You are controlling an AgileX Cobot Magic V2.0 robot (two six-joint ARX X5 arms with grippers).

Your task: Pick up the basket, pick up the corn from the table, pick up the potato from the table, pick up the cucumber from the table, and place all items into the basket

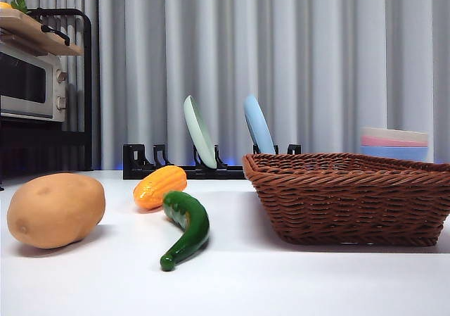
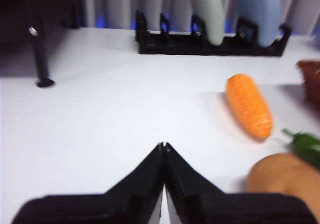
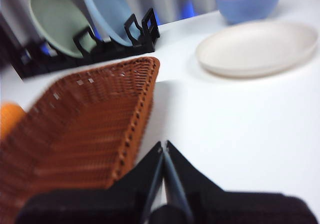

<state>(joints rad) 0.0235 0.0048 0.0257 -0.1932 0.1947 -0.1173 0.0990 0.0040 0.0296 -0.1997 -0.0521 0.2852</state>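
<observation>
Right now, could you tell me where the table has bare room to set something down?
The near strip of the white table, in front of the wicker basket and cucumber, is bare. It is crowded where the potato, corn and cucumber cluster, and along the dish rack behind.

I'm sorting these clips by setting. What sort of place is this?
Probably a mock kitchen set up for testing: a toaster oven on a shelf rack, a dish rack holding a green plate and a blue plate, stacked bowls, and a plain grey curtain behind.
</observation>
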